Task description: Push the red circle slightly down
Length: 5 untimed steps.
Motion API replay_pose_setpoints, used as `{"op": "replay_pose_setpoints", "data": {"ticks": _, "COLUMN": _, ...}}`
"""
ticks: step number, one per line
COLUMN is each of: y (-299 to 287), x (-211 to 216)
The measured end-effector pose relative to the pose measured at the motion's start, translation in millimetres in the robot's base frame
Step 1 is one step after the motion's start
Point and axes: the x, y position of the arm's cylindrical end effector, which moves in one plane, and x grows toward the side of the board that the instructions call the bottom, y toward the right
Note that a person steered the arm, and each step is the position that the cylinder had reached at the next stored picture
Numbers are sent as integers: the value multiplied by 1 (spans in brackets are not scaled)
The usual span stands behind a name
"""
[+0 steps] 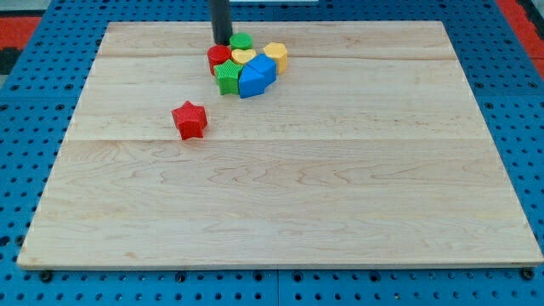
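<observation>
Camera view shows my tip point(222, 42) near the top edge of the wooden board point(340, 195), just above the red circle point(218, 59) and beside the green circle point(241, 41); the rod carries no fingers and holds nothing. Red circle sits at the left of a tight cluster near the top edge, touching the yellow heart point(243, 57) and green star point(227, 77), with the blue blocks point(257, 76) and yellow hexagon point(276, 55) to the view's right. Red star point(189, 120) lies apart, toward the left edge.
</observation>
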Motion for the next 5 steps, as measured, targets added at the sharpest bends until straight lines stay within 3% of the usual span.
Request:
{"op": "replay_pose_setpoints", "data": {"ticks": 2, "y": 14, "x": 0}}
{"op": "replay_pose_setpoints", "data": {"ticks": 3, "y": 5, "x": 0}}
{"op": "replay_pose_setpoints", "data": {"ticks": 4, "y": -47, "x": 2}}
{"op": "replay_pose_setpoints", "data": {"ticks": 5, "y": -34, "x": 5}}
